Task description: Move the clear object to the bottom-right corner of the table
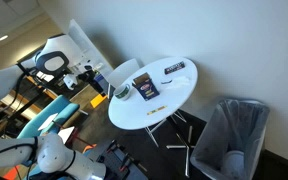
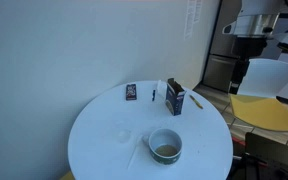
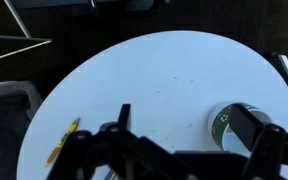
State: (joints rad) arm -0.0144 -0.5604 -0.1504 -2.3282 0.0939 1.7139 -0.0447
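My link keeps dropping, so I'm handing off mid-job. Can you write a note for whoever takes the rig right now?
Gripper: open, fingers empty, held high above the table.
On the table: a cup, an upright dark box and a small flat dark item.
Clear object: probably the faint patch beside the cup, but it is too faint to be sure.
Done: nothing grasped yet.
Left: confirm the clear object, reach it, grasp it, carry it to the named corner and release.

Glossy, smooth white top on the table (image 2: 94, 140); thin metal legs (image 1: 187, 150).
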